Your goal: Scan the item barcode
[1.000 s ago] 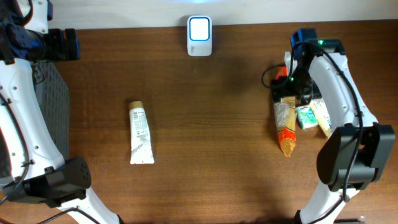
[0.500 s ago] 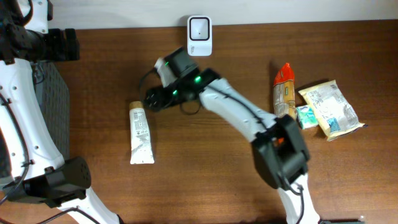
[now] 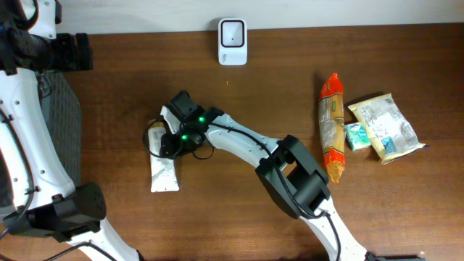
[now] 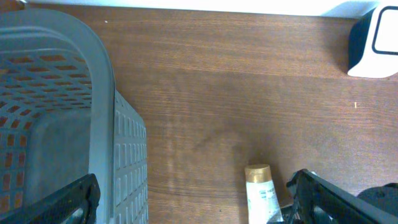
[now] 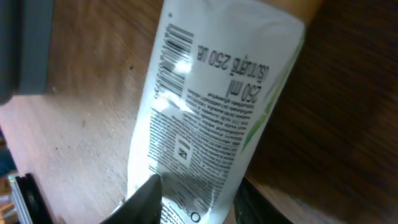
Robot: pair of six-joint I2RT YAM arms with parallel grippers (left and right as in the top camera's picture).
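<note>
Overhead, the tube [image 3: 164,165] lies on the wooden surface [image 3: 239,217] left of centre, its crimped end toward the near edge and its tan cap [image 4: 258,173] toward the far side. The right arm reaches across to it, and the right end effector [image 3: 171,141] sits over the tube's upper half. The right wrist view shows the printed label and barcode [image 5: 176,45] facing up, with the dark fingers over the tube, still closing. The left end effector [image 4: 193,193] is spread wide beside the grey basket [image 4: 74,118] at the far left. The scanner [image 3: 232,42] stands at the far edge, and three snack packets [image 3: 332,127] lie together on the right.
</note>
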